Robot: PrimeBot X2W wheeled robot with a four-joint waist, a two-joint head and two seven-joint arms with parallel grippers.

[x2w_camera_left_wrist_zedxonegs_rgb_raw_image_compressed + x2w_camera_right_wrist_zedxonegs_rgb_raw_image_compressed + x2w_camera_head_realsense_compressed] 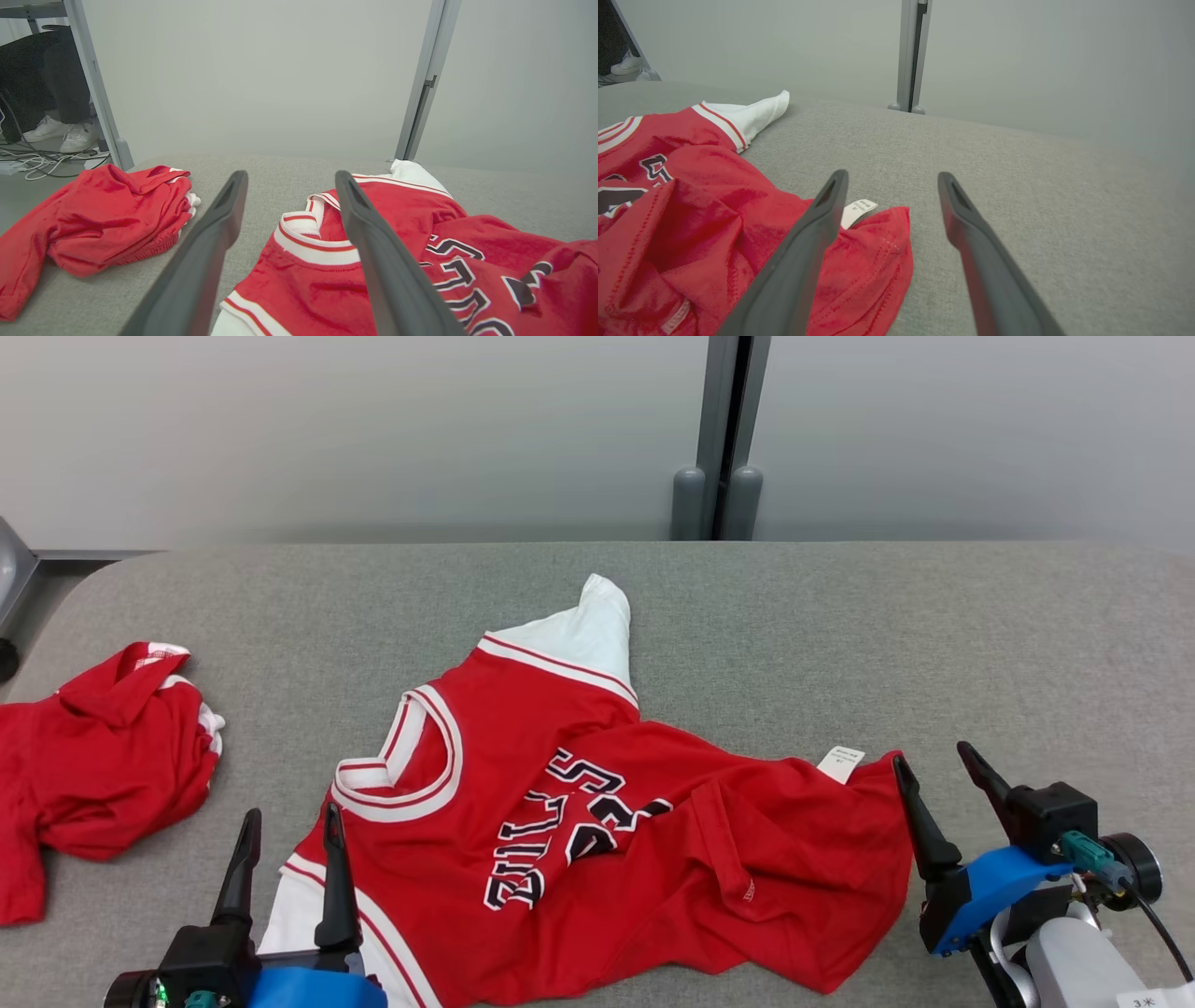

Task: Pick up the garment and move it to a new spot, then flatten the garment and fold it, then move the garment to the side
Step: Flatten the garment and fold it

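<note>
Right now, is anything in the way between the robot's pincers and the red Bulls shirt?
Nothing visible blocks the shirt. The left pincer stands open by its collar, and the right pincer is open at its hem corner. The other red garment lies apart, to the left.

A grey, fabric-covered tabletop [840, 616] with rounded far corners spans the scene. Near its left end lies a crumpled red garment [103, 756] with white trim, bunched into a loose heap. Behind the far edge stand pale grey wall panels [373, 429], joined by a grey upright post [724, 429] a little right of the middle. Far to the left, past a metal frame leg [96, 88], a person's dark trouser legs [42, 79] and white shoes [77, 136] stand on the floor beside loose white cables [32, 165].
</note>
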